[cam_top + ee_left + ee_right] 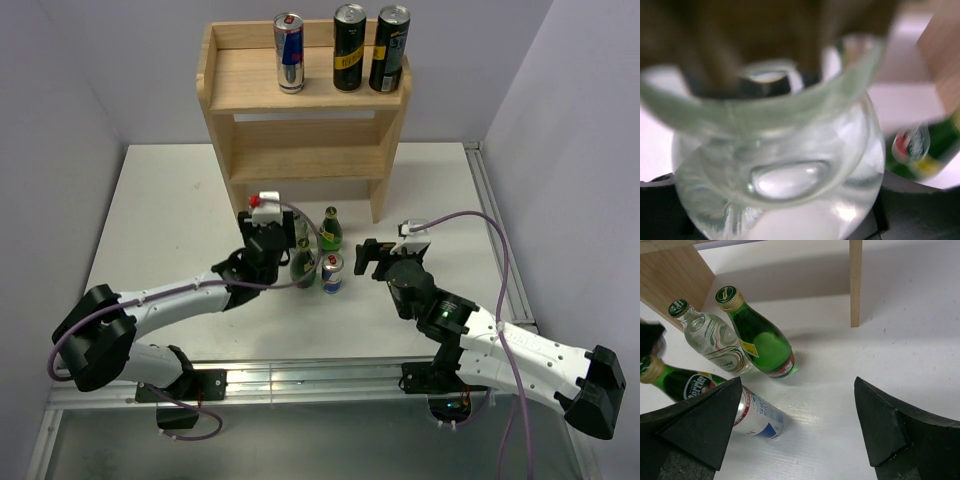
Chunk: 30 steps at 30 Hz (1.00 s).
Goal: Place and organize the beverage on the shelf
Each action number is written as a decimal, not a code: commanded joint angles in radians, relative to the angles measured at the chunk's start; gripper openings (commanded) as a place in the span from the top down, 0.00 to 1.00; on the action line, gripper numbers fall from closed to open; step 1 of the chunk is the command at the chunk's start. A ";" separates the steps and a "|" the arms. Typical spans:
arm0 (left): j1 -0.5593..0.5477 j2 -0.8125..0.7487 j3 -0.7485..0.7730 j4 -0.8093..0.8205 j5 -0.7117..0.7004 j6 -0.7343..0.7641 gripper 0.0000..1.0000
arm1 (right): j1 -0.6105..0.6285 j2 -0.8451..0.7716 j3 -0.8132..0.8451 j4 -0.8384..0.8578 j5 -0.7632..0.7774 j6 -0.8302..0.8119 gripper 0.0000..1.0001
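Three cans [349, 45] upright in a row on shelf [250, 92] top board, judged already placed | bench [170, 200]: capped clear bottle [790, 175], two green bottles [762, 340] and small can [757, 415] bunched before shelf, not yet shelved | left gripper [288, 233] holding another clear glass item, raised above bench | right gripper [800, 425] fingers apart, holding nothing, facing the bunch

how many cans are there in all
4 cans. Three stand on the shelf top board: a blue-silver can, a black can, a second black can. The fourth can is on the table by the bottles. Another could hide behind the arms.
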State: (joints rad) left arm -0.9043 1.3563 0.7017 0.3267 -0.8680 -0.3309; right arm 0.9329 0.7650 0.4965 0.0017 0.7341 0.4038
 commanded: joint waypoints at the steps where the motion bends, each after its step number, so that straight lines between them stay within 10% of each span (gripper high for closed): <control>1: 0.051 -0.036 0.177 0.101 0.076 0.101 1.00 | -0.008 0.003 -0.013 0.052 0.013 0.004 0.00; 30: 0.255 0.133 0.524 0.040 0.225 0.176 1.00 | -0.043 0.023 -0.052 0.107 -0.019 -0.011 0.00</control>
State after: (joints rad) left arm -0.6643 1.5612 1.1454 0.1974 -0.6323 -0.1730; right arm 0.8986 0.7822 0.4503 0.0589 0.7124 0.3958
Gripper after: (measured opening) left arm 0.711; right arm 0.998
